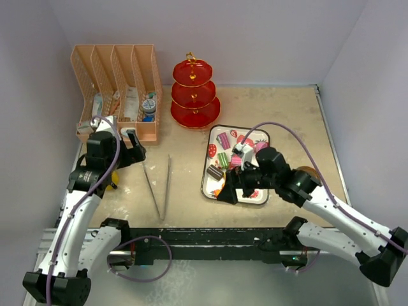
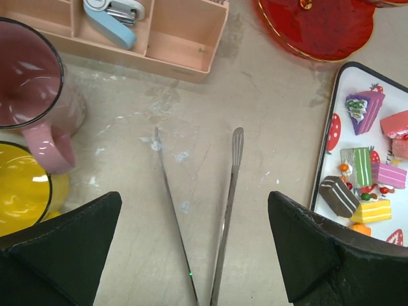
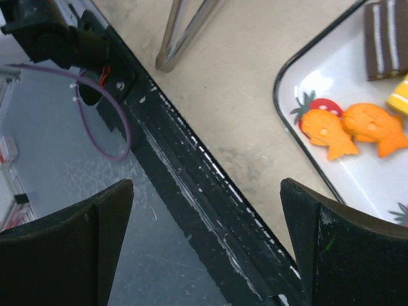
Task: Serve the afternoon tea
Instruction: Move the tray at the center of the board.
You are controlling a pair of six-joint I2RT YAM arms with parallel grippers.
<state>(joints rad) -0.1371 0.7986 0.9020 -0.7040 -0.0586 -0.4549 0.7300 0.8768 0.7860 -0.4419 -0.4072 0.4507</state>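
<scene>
The red three-tier stand (image 1: pixel 195 92) with gold rims stands at the back centre; its base shows in the left wrist view (image 2: pixel 319 25). Several toy cakes (image 1: pixel 229 159) lie on the white tray; they also show in the left wrist view (image 2: pixel 360 169). Two orange fish-shaped sweets (image 3: pixel 350 127) lie at the tray's near corner. The pink mug (image 2: pixel 32 83) and yellow mug (image 2: pixel 22 194) stand at the far left, mostly hidden under the left arm in the top view. My left gripper (image 1: pixel 137 152) (image 2: pixel 194 248) is open and empty above the tongs. My right gripper (image 1: pixel 228 191) (image 3: pixel 207 248) is open and empty by the tray's near-left corner.
Metal tongs (image 1: pixel 159 185) (image 2: pixel 223 204) lie between the arms, tips pointing away. The white strawberry-print tray (image 1: pixel 258 197) (image 2: pixel 336 95) (image 3: pixel 306 83) sits right of centre. A peach desk organiser (image 1: pixel 118 83) (image 2: pixel 159 32) with small items stands at the back left. A black rail (image 3: pixel 191 191) runs along the front edge.
</scene>
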